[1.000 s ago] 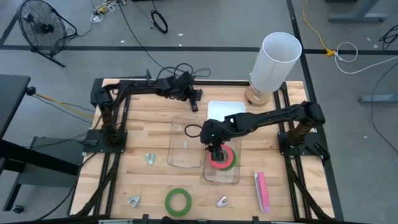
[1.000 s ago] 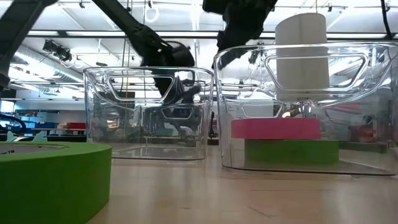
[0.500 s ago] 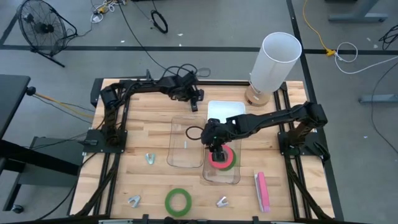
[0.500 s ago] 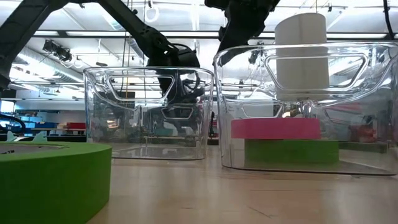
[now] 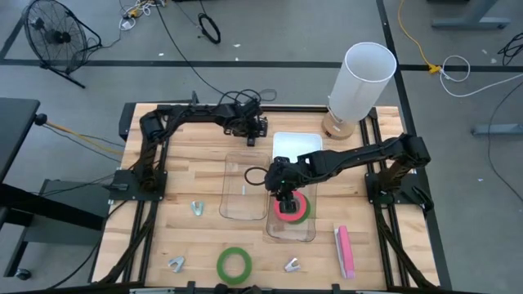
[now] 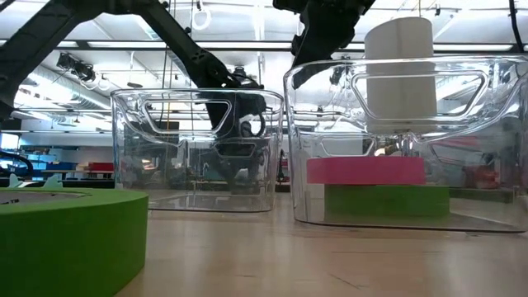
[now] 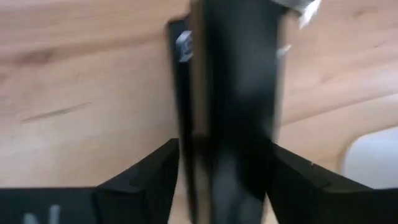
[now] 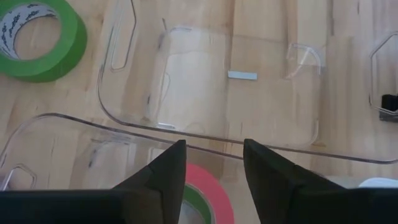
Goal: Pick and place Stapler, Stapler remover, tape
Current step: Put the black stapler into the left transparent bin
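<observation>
pink tape (image 5: 291, 205) on green tape (image 5: 304, 213), right bin (image 5: 291, 234)

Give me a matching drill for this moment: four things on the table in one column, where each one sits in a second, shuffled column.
Things:
1. red-pink tape
2. loose green tape
3. pink stapler
4. right tool

Places:
A. bare wood, near front edge, in front of the left clear bin
B. inside the right clear bin, on a green roll
C. on the wood, right of the right clear bin
D. above the right clear bin

Pairs: 1-B, 2-A, 3-C, 4-D
</observation>
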Motion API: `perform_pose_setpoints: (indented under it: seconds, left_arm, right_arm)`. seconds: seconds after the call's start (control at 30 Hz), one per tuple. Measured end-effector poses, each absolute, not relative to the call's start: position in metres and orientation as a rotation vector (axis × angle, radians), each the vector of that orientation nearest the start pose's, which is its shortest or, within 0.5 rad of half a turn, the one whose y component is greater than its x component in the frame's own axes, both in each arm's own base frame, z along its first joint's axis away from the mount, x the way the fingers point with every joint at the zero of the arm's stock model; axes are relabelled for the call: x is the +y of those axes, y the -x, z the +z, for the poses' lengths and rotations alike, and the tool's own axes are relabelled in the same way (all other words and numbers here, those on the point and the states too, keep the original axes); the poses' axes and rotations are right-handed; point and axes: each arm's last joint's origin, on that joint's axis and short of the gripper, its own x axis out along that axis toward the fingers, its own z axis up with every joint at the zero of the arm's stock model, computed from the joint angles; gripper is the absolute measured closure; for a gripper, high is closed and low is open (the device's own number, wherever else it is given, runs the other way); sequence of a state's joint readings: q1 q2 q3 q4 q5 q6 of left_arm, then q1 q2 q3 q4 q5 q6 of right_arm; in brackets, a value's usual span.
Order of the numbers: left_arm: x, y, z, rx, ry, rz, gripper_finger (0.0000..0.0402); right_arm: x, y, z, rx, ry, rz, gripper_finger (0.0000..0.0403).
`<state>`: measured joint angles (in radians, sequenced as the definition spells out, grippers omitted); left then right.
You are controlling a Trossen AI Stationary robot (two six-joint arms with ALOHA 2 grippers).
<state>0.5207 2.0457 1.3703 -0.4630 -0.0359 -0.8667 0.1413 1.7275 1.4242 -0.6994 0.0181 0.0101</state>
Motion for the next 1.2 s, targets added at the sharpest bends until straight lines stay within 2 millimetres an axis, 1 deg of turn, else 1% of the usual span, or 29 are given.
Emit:
perform_pose_setpoints:
  seconds: [0.07, 0.13, 0.17, 0.37, 0.47, 0.6, 0.73, 0.83, 0.97, 1.07, 1.13, 1.2]
  left_arm:
    - [0.204, -0.354, 0.143, 0.872, 1.008, 0.959, 0.0225]
    - [0.204, -0.352, 0.145, 0.884, 0.989, 0.954, 0.0271]
    - [0.205, -0.351, 0.147, 0.897, 0.975, 0.947, 0.0279]
    - [0.205, -0.341, 0.153, 0.975, 0.929, 0.942, 0.0279]
    - [0.205, -0.333, 0.162, 1.015, 0.892, 0.962, 0.0279]
    - [0.2, -0.319, 0.185, 1.06, 0.834, 0.953, 0.0279]
    - [0.188, -0.306, 0.222, 1.063, 0.775, 0.839, 0.0279]
    - [0.167, -0.294, 0.253, 1.071, 0.734, 0.742, 0.0279]
    - [0.127, -0.274, 0.288, 1.11, 0.654, 0.649, 0.0279]
    - [0.091, -0.267, 0.308, 1.101, 0.586, 0.565, 0.0279]
    - [0.066, -0.267, 0.319, 1.072, 0.552, 0.494, 0.0279]
    - [0.04, -0.268, 0.325, 1.049, 0.516, 0.425, 0.0279]
  right_arm:
    - [0.051, -0.361, 0.267, 0.999, 0.071, 0.108, 0.024]
    - [0.051, -0.362, 0.267, 0.998, 0.072, 0.108, 0.024]
    - [0.051, -0.362, 0.267, 0.999, 0.072, 0.108, 0.024]
    - [0.051, -0.362, 0.267, 0.993, 0.063, 0.104, 0.024]
    - [0.051, -0.362, 0.267, 0.992, 0.061, 0.102, 0.024]
    - [0.051, -0.362, 0.267, 0.994, 0.042, 0.088, 0.024]
    - [0.048, -0.362, 0.267, 0.992, 0.075, 0.015, 0.024]
    - [0.046, -0.362, 0.267, 0.99, 0.091, -0.07, 0.024]
    - [0.043, -0.361, 0.267, 0.994, 0.105, -0.141, 0.024]
    - [0.043, -0.361, 0.267, 0.99, 0.118, -0.166, 0.024]
    - [0.042, -0.361, 0.267, 0.984, 0.129, -0.187, 0.024]
    - [0.041, -0.361, 0.268, 0.978, 0.138, -0.209, 0.024]
